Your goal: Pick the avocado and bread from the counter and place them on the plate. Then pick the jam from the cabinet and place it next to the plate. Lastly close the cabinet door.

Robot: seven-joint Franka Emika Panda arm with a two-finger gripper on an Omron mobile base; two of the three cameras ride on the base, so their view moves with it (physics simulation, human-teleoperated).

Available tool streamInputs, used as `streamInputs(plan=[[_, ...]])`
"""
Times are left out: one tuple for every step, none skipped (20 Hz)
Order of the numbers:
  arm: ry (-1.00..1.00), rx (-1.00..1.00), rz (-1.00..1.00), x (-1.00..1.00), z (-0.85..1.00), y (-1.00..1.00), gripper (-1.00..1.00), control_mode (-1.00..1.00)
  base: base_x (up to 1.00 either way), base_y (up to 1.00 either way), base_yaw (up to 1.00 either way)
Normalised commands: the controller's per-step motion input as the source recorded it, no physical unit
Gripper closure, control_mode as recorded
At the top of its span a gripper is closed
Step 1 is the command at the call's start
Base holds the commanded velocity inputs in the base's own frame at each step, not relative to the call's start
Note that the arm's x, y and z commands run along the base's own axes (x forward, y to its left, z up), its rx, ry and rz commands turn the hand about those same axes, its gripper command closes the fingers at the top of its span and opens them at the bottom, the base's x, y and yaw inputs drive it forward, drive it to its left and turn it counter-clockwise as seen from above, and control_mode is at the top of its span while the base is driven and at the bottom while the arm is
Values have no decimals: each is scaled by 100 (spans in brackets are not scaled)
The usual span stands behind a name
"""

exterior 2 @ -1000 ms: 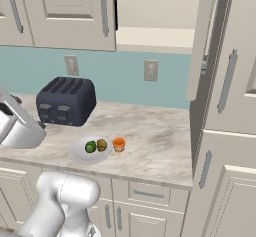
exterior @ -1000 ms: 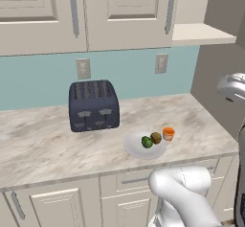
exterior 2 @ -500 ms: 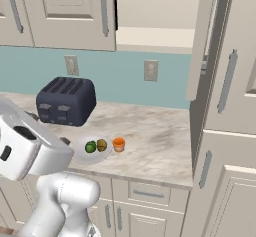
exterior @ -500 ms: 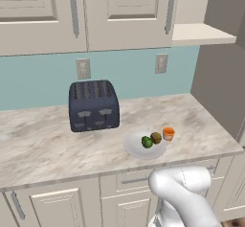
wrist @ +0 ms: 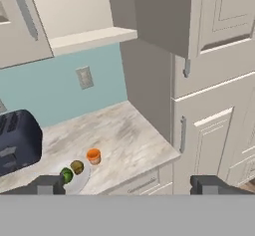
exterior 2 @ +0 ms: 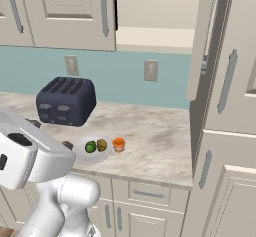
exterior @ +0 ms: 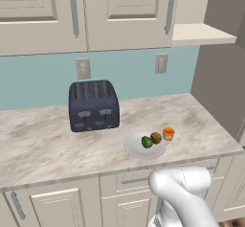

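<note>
Looking at the surface (exterior: 43,144), we see the white plate (exterior: 135,147) near the front edge, w/ the green avocado (exterior: 147,142) and the brown bread (exterior: 156,137) sitting on it side by side, touching or nearly so. The orange jam (exterior: 168,133) stands on the surface just beside the plate, on its right in the left base view. A dark toaster (exterior: 93,105) sits behind the plate, closer to the blue wall (exterior: 38,82). Two wall plugs (exterior: 83,68) are on that wall above the surface.

From the right base view we see the same things: plate (exterior 2: 80,146), avocado (exterior 2: 90,147), bread (exterior 2: 101,144), jam (exterior 2: 118,144), toaster (exterior 2: 66,101) and surface (exterior 2: 155,141). The cabinet (exterior 2: 70,11) hangs over the surface. Its right door (exterior 2: 202,41) is swung open, edge toward us, and the pale shelf (exterior 2: 155,36) inside shows. Tall cupboards (exterior 2: 230,131) stand right of the surface.

In the hand view our end effector (wrist: 130,185) is up in the air, well apart from the food, looking down at the surface (wrist: 124,135) from the side. Its two dark fingertips (wrist: 48,184) sit far apart w/ nothing btwn them, so it is spread wide and holds nothing. Below it we see the jam (wrist: 93,156), bread (wrist: 76,167), avocado (wrist: 66,175), plate (wrist: 82,180) and part of the toaster (wrist: 17,140). The open door (wrist: 164,16) and shelf (wrist: 92,38) are at the top.
</note>
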Motion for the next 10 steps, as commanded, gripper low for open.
streamInputs(plan=[[-16,-15,1,-17,-5,-3,-100,-100,0,0,0],[-18,-14,1,-17,-1,-4,-100,-100,0,0,0],[-21,-14,1,-24,0,-4,-100,-100,0,0,0],[-24,-15,2,-31,0,-4,-100,-100,0,0,0],[-27,-14,3,-35,0,-8,-100,-100,0,0,0],[-27,-12,4,-33,0,-10,-100,-100,0,0,0],[-23,-10,3,-25,0,-14,-100,-100,0,0,0],[-21,-8,3,-22,0,-17,-100,-100,0,0,0],[-18,-9,2,-18,0,-14,-100,-100,0,0,0],[-15,-9,1,-11,0,-13,-100,-100,0,0,0]])
